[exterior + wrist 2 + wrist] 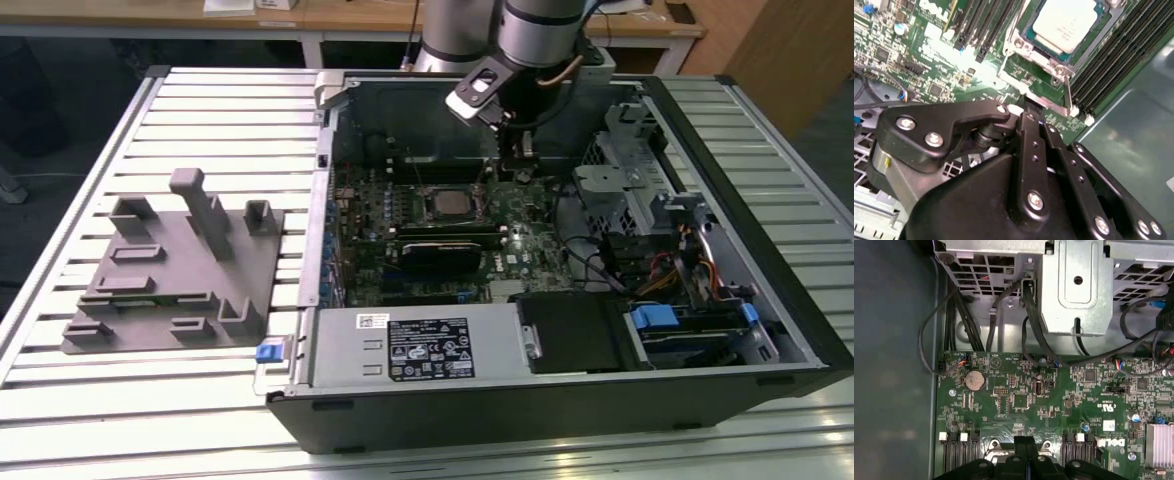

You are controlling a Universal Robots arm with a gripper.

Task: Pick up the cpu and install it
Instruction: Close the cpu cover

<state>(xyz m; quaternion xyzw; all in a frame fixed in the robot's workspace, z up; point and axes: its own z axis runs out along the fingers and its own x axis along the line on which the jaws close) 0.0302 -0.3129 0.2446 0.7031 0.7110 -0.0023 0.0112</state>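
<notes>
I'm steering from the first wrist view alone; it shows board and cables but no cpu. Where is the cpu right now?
Observer: In the second wrist view, the cpu lies seated in the socket, silver top up.
Operator: And where is the gripper relative to it?
Observer: In the exterior view, the gripper hangs over the motherboard, to the exterior view's right of the cpu and apart from it.
Operator: Is there anything outside the case?
Observer: A grey moulded fixture stands on the slatted table, to the exterior view's left of the case.
</notes>
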